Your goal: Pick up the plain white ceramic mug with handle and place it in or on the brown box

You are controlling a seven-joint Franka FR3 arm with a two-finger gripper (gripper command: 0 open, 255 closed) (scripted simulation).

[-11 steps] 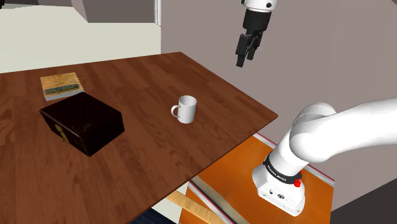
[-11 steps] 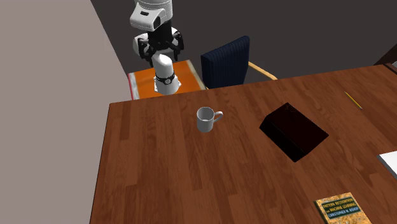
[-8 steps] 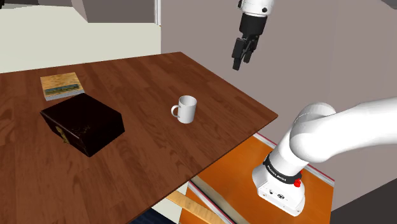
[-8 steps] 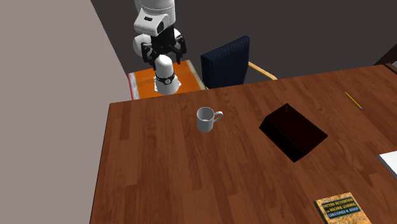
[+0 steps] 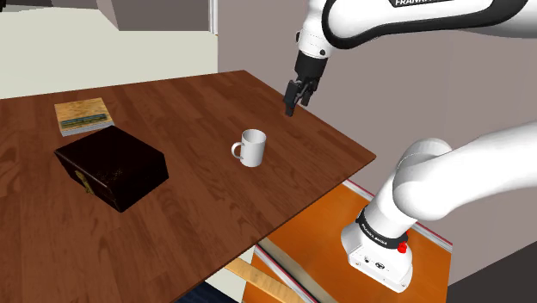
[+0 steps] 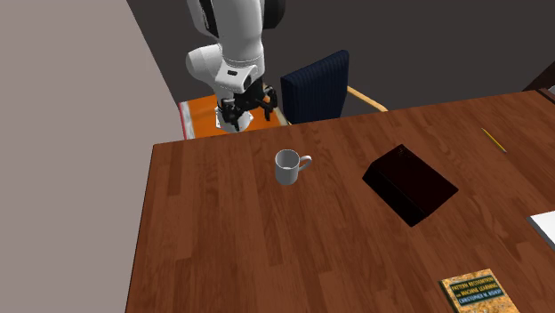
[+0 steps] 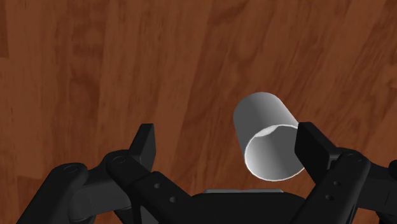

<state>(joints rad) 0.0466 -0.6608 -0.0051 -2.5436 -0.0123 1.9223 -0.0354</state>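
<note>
A plain white mug [image 5: 252, 147] stands upright on the wooden table [image 5: 198, 103], its handle toward the shoulder view's left. In the second exterior view the mug [image 6: 287, 166] sits near the table's far edge. My black gripper [image 5: 291, 106] hangs open in the air above and just behind the mug, apart from it. In the wrist view the gripper [image 7: 228, 137] has its fingers spread, and the mug [image 7: 267, 135] lies below, close to one fingertip [image 7: 310, 141], untouched. The dark brown box [image 5: 112, 165] rests closed on the table, further to the shoulder view's left, also seen as the box [image 6: 411, 184].
A yellowish book [image 5: 82, 115] lies beyond the box. A dark blue chair [image 6: 316, 84] stands at the table's far side beside the orange stand [image 5: 327, 232]. A pencil [image 6: 494, 140] and a white object [image 6: 544, 227] lie near the second exterior view's right edge.
The arm has swung down and toward the shoulder view's left, bringing the open gripper from high beside the wall to nearer the mug, still well above it. The mug and box have not moved.
</note>
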